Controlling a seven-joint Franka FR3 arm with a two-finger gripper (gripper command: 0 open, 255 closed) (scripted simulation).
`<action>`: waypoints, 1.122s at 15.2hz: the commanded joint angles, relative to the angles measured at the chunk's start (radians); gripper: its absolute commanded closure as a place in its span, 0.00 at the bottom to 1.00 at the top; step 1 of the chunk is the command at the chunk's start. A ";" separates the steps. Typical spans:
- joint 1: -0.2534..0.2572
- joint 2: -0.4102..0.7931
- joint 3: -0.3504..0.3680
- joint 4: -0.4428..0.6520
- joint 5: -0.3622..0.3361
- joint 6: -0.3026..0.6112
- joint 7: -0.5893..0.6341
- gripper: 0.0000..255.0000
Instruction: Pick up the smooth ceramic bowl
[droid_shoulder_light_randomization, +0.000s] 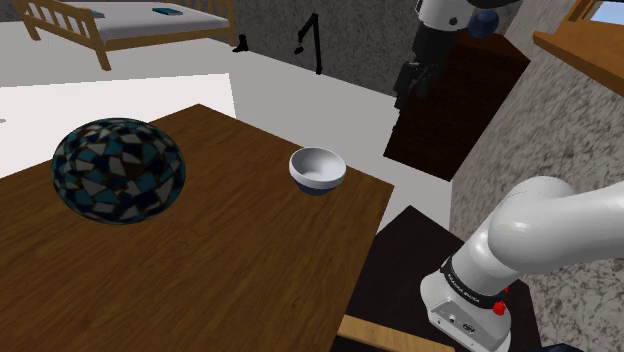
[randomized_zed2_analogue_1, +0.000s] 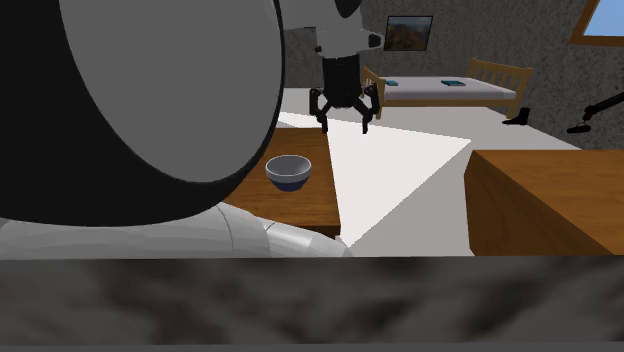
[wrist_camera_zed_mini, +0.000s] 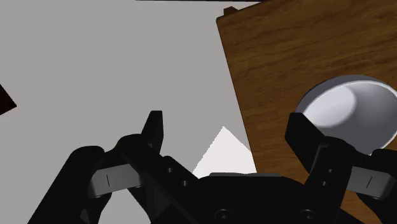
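Observation:
A small bowl (droid_shoulder_light_randomization: 318, 170), white inside with a dark blue outside, stands upright near the far edge of the brown wooden table (droid_shoulder_light_randomization: 200, 260). The black gripper (droid_shoulder_light_randomization: 409, 88) hangs in the air beyond that table edge, higher than the bowl and to the shoulder view's right of it. In the second exterior view the gripper (randomized_zed2_analogue_1: 343, 120) is open, above and behind the bowl (randomized_zed2_analogue_1: 288, 172). In the wrist view the gripper (wrist_camera_zed_mini: 227, 135) has its fingers wide apart over the pale floor. The bowl (wrist_camera_zed_mini: 350, 111) lies just outside one fingertip (wrist_camera_zed_mini: 300, 132), and nothing sits between the fingers.
A large round object (droid_shoulder_light_randomization: 118, 170) with a blue, grey and brown mosaic pattern sits on the table at the shoulder view's left. A dark wooden cabinet (droid_shoulder_light_randomization: 462, 105) stands behind the gripper. A bed (droid_shoulder_light_randomization: 130, 22) is far back. The arm's base (droid_shoulder_light_randomization: 480, 300) is at lower right.

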 joint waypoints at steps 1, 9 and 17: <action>0.000 0.000 0.000 0.000 0.000 0.000 0.000 0.00; 0.053 0.205 0.088 -0.004 0.071 0.159 0.097 0.00; 0.089 0.394 0.152 0.029 0.105 0.282 0.165 0.00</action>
